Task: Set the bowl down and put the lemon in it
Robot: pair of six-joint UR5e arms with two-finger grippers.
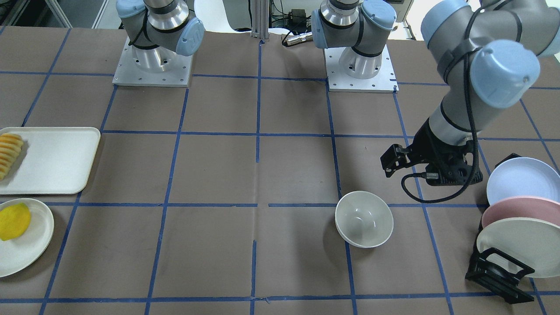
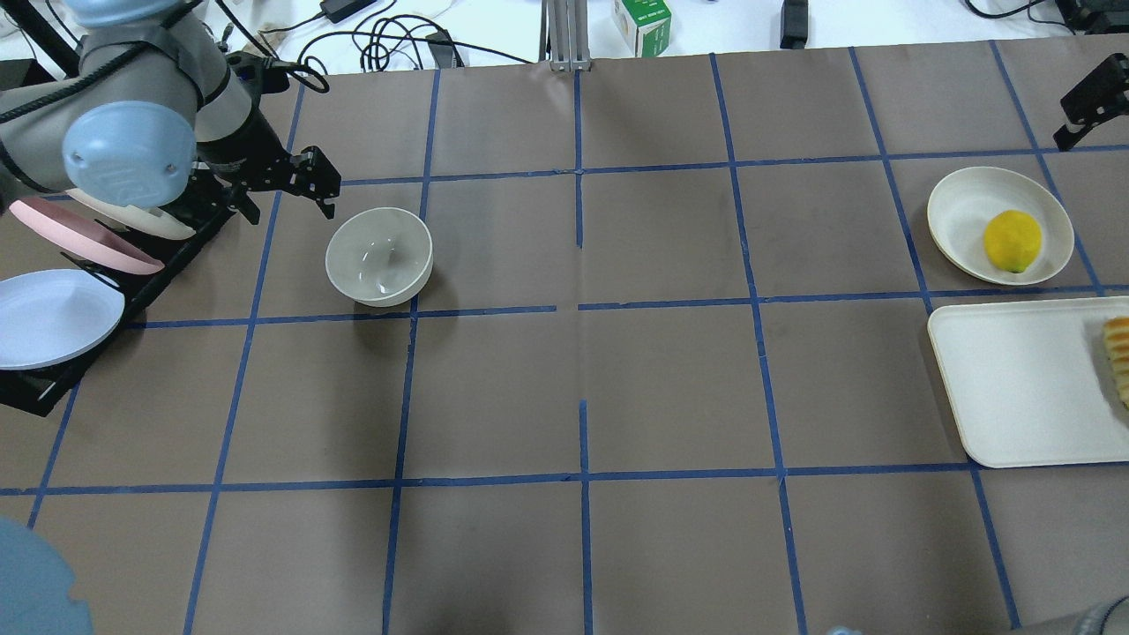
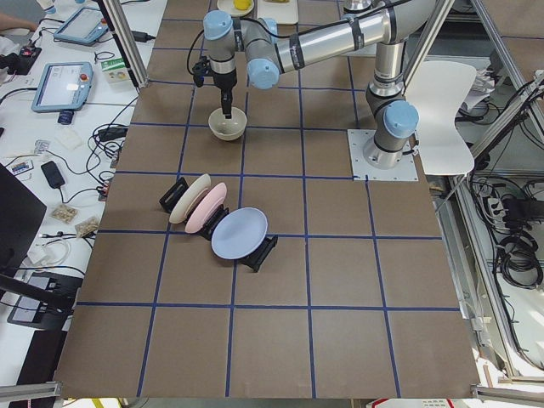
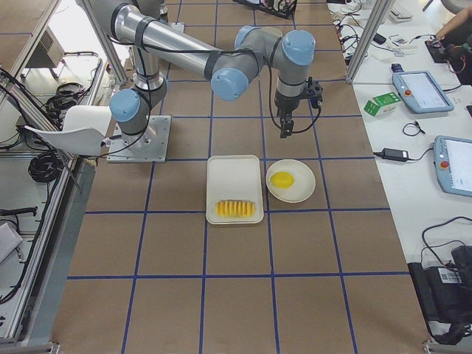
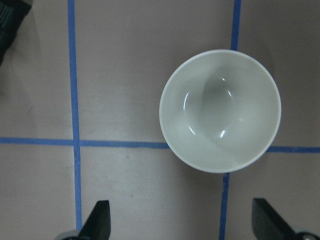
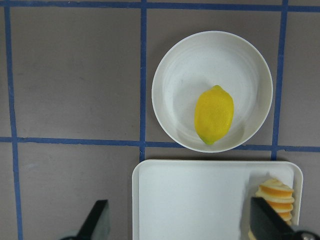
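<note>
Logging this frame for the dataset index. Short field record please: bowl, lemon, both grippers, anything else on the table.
bowl: upright on the table, empty, nothing touching it
lemon: lying on a shallow plate, not in the bowl
left gripper: open, empty, close to the bowl but apart from it
right gripper: open, empty, above the plate and tray
tray: beside the plate, sliced food at one end
rack: black, holds three leaning dishes
task state: bowl set down, lemon not yet picked up
</note>
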